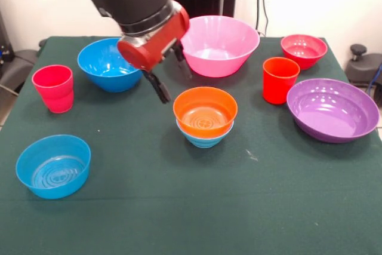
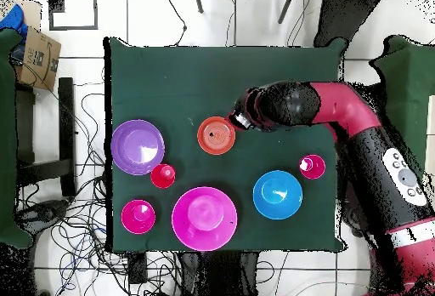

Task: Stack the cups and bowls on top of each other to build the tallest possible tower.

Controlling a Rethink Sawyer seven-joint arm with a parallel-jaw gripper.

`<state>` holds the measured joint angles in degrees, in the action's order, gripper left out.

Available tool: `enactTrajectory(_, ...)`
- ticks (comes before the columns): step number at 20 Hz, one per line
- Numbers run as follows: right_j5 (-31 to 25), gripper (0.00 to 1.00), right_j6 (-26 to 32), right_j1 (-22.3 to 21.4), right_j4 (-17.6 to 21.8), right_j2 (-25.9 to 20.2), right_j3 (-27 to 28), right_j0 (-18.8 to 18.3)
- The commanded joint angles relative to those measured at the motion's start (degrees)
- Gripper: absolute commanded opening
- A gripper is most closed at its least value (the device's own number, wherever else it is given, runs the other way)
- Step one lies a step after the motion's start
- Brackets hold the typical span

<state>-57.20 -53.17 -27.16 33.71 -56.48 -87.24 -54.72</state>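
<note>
Tower started: two bowls nested.
The orange bowl (image 1: 205, 111) sits inside the light-blue bowl (image 1: 204, 136) mid-bench, forming a stable base. The pincer (image 1: 169, 79) hangs just beside it, spread and empty, presumably ready for another piece.

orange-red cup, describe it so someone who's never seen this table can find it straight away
Start at the wide purple bowl on the green table. Just beside it, toward the table's middle, stands the orange-red cup. It is upright, smooth and tapered, taller than wide, unlike the small red bowl behind it.
</note>
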Motion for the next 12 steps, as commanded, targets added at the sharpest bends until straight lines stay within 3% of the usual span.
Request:
enactTrajectory(1, 9.7, 1.00, -7.9, -0.6, 5.0, 5.8, -2.9, 6.6)
enactTrajectory(12, 14.4, 1.00, -10.7, -1.8, -1.5, 7.1, -6.5, 8.9)
